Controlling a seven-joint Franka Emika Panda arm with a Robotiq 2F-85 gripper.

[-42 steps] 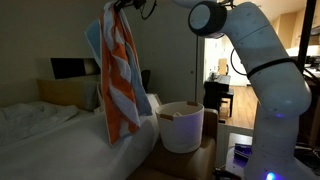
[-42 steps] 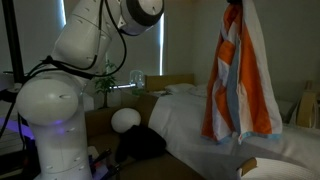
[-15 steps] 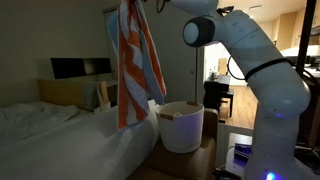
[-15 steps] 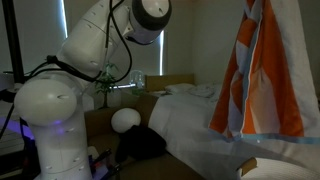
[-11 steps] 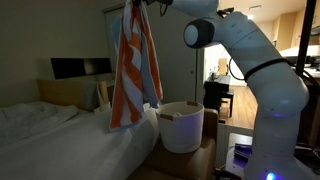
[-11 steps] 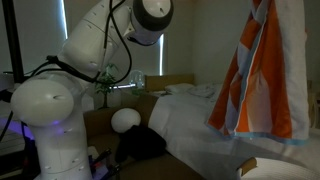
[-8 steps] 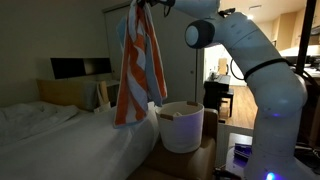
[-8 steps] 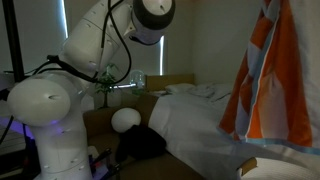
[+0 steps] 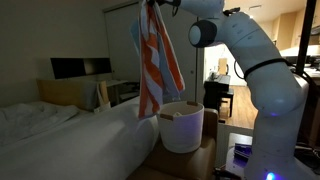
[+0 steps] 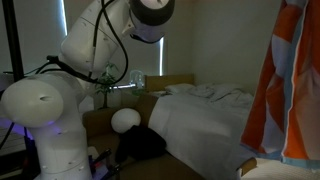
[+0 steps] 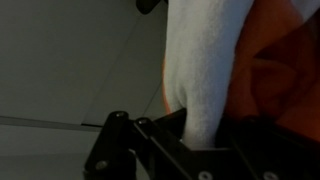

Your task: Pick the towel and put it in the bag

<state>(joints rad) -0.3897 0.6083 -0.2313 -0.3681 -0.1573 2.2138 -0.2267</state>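
Observation:
The towel, orange and white striped with light blue parts, hangs from my gripper high near the top of an exterior view. Its lower end hangs just above the rim of the off-white round bag, which stands beside the bed. In the other exterior view the towel hangs at the right edge; the bag's rim shows at the bottom. In the wrist view the towel fills the space between the dark fingers, white in the middle and orange at the right. The gripper is shut on the towel.
A bed with white bedding lies next to the bag. A dark monitor stands behind the bed. A brown upholstered surface carries the bag. The robot's white base and a round white lamp stand beside the bed.
The gripper has carried the hanging towel sideways from over the bed toward the bag; its lower end now hangs over the bag's rim.

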